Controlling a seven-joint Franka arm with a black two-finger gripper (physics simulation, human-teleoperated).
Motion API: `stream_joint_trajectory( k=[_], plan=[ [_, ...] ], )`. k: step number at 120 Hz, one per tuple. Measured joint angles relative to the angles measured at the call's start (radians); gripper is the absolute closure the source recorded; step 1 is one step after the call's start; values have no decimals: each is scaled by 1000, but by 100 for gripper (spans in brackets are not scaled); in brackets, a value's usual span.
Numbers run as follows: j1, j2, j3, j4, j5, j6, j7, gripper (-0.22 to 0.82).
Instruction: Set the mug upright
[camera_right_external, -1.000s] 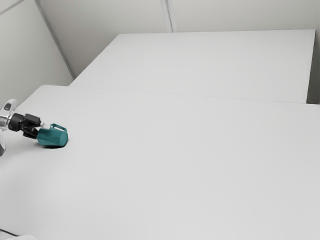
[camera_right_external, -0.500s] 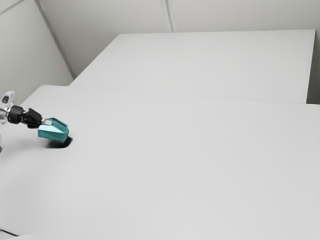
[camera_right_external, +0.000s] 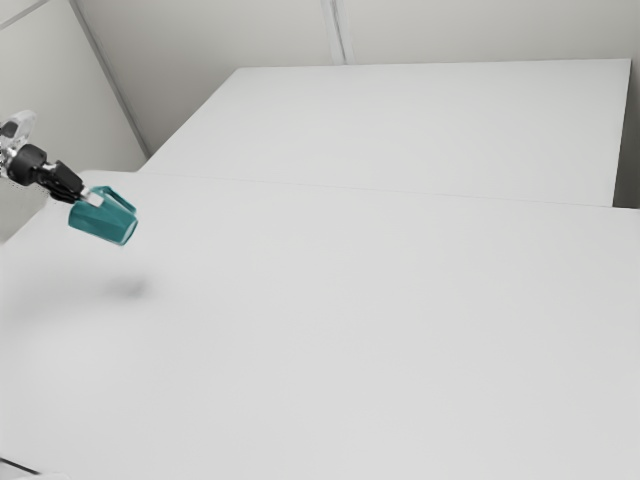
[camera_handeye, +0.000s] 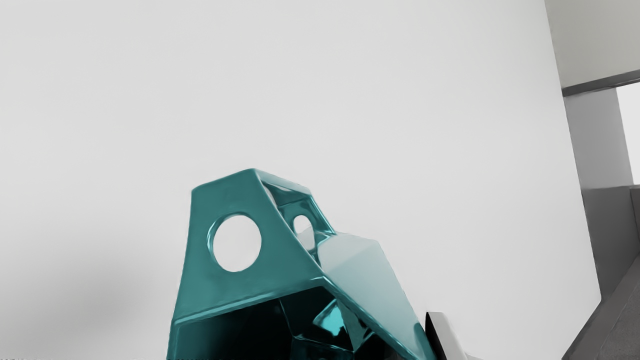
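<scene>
Teal mug (camera_right_external: 100, 222) aslant, base lowermost

The mug (camera_handeye: 282, 265) looks smooth and glossy, the table (camera_right_external: 360, 330) smooth and matt.

A mug (camera_right_external: 100, 221) hangs from the gripper (camera_right_external: 92, 198) above the table (camera_right_external: 350, 320) at the exterior view's left, with a wall (camera_right_external: 210, 30) at the scene's far side.
</scene>
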Motion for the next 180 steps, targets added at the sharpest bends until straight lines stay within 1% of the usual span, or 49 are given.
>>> stream_joint_trajectory(
  k=[14, 24, 40, 56, 74, 91, 120, 134, 160, 173, 180],
  plan=[
    [-106, -90, -16, -2, 147, 8, -43, 79],
    [-184, -130, -18, -8, 227, 19, -81, 79],
    [-311, -219, -14, -123, 315, 97, -150, 79],
    [-415, -293, -13, -230, 389, 212, -228, 79],
    [-528, -340, -13, -308, 489, 334, -334, 78],
    [-631, -343, -13, -325, 593, 416, -430, 79],
    [-658, -287, -18, -339, 664, 494, -553, 79],
    [-669, -298, -23, -428, 682, 554, -599, 78],
    [-670, -372, -26, -613, 700, 677, -667, 78],
    [-669, -387, -27, -698, 711, 754, -694, 78],
    [-667, -386, -30, -720, 715, 789, -707, 78]
  ],
)
